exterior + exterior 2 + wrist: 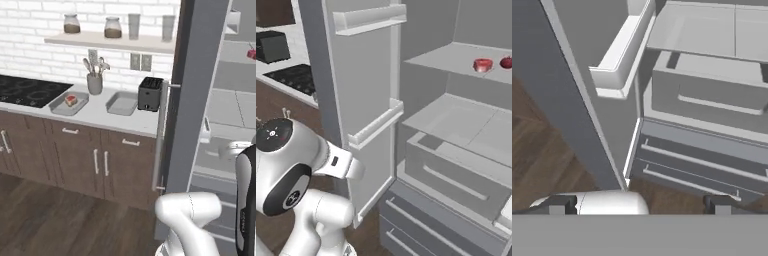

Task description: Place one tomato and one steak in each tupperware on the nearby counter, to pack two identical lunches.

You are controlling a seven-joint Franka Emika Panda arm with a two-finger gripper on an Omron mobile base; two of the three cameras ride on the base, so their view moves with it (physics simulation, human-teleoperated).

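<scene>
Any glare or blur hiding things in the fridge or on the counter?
No glare in any view; left base view is soft, counter trays readable; right base view shows two red items clearly on the fridge shelf; hand view is evenly lit, drawers sharp.

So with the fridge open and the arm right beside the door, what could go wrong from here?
1. The open fridge door stands between the arm and the counter; a swing toward the tupperware could strike it.
2. The red items sit high on the fridge shelf, while the open gripper points low at the drawers: a long reach, perhaps clipping the shelf edge.
</scene>
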